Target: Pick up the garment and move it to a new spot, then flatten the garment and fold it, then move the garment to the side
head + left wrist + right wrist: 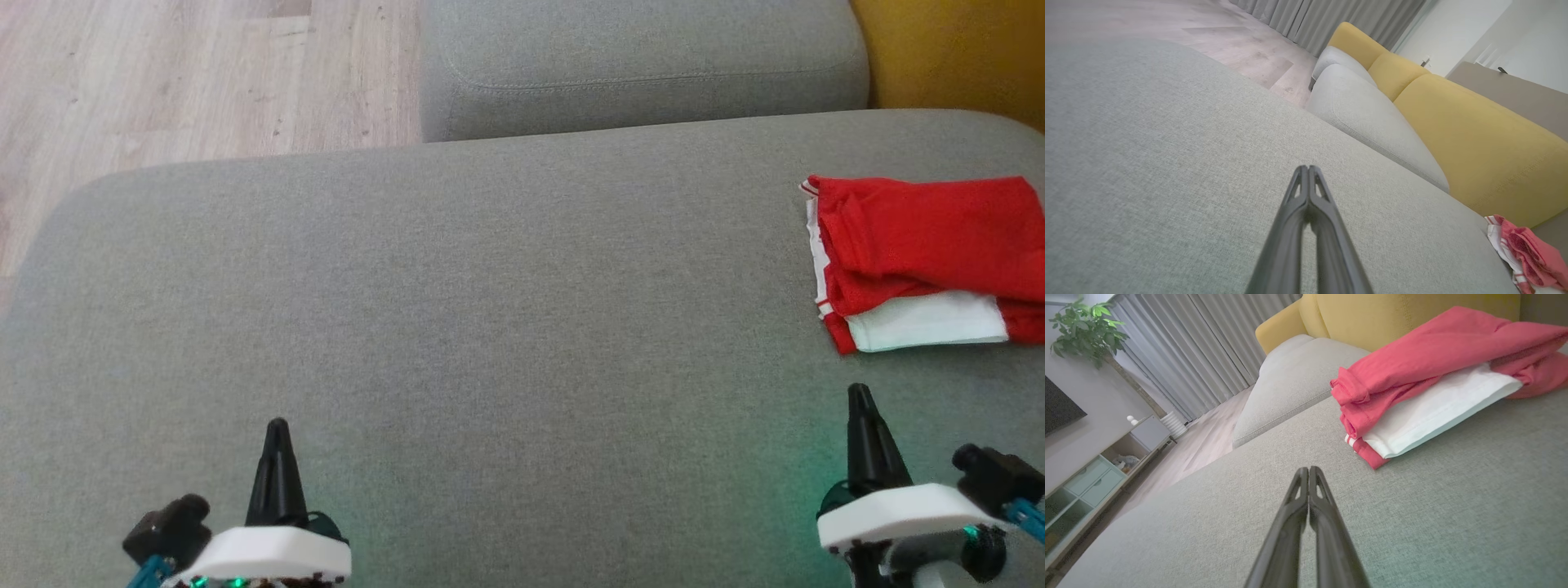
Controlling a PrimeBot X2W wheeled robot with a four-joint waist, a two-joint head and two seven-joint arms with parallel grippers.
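Nearest the robot, the left gripper [277, 429] hovers low over the near-left part of the grey sofa seat [490, 286], its two dark fingers [1294, 212] pressed together to a single point and holding nothing. The right gripper [859, 394] hangs at the near right over the same cushion, its fingers [1290, 514] likewise pressed tip to tip and empty. A faint green glow falls on the fabric beside each wrist. The wide stretch of cushion between and ahead of the two grippers is bare grey weave. Just beyond the right gripper, apart from it, lies the red and white garment [922, 253]. It is folded into a compact stack on the far-right part of the seat, red layers on top and a white panel showing along its near edge. Beyond the seat sits a second grey cushion [637, 65], with the yellow backrest [955, 49] to its right. Pale wooden floor [163, 82] runs along the left, and the wrist views show grey curtains [1331, 16] farther off.
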